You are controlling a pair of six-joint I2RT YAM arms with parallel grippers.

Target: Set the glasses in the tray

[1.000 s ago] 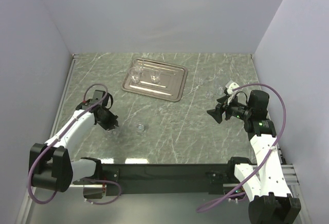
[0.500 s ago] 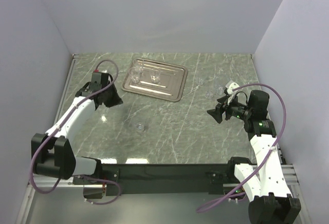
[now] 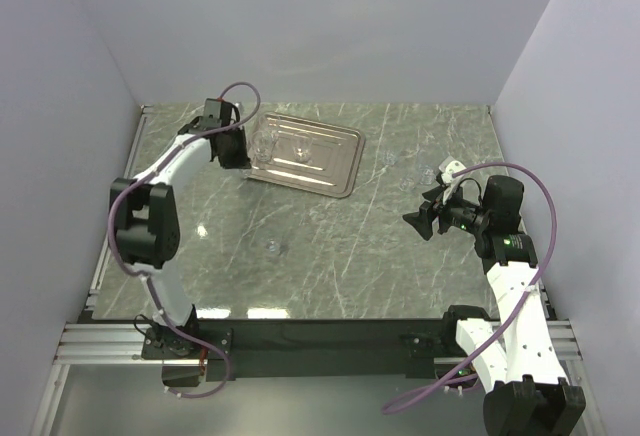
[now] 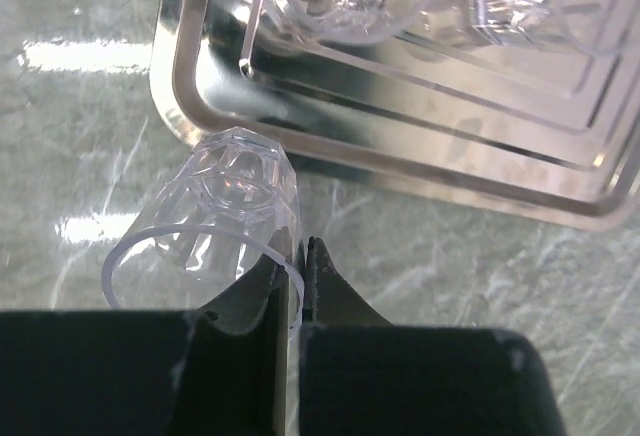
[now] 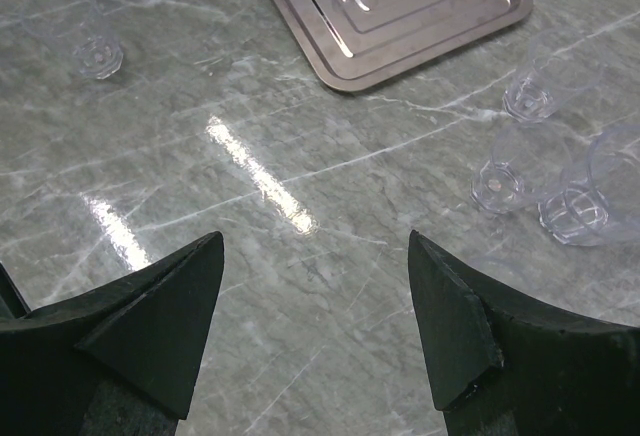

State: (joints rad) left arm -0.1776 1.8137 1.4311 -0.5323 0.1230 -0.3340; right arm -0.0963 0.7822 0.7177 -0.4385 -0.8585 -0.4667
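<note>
The silver tray [image 3: 338,161] lies at the back centre of the marble table, with three clear glasses [image 3: 265,144] standing in its left half and middle. My left gripper [image 3: 232,151] is at the tray's left edge, shut on the rim of one clear glass [image 4: 235,206], which it holds tilted just outside the tray rim [image 4: 190,131]. My right gripper [image 3: 425,211] is open and empty above bare table, as the right wrist view [image 5: 315,241] shows. Three loose glasses [image 5: 505,171] stand to its right. One more glass [image 3: 271,246] stands alone at centre left.
White walls close the table on the left, back and right. The right-side cluster of glasses [image 3: 405,184] stands between the tray and my right gripper. The black base rail [image 3: 320,336] runs along the near edge.
My left arm has swung from the near left of the table up to the tray's left edge, carrying the glass. The right arm has not moved.
</note>
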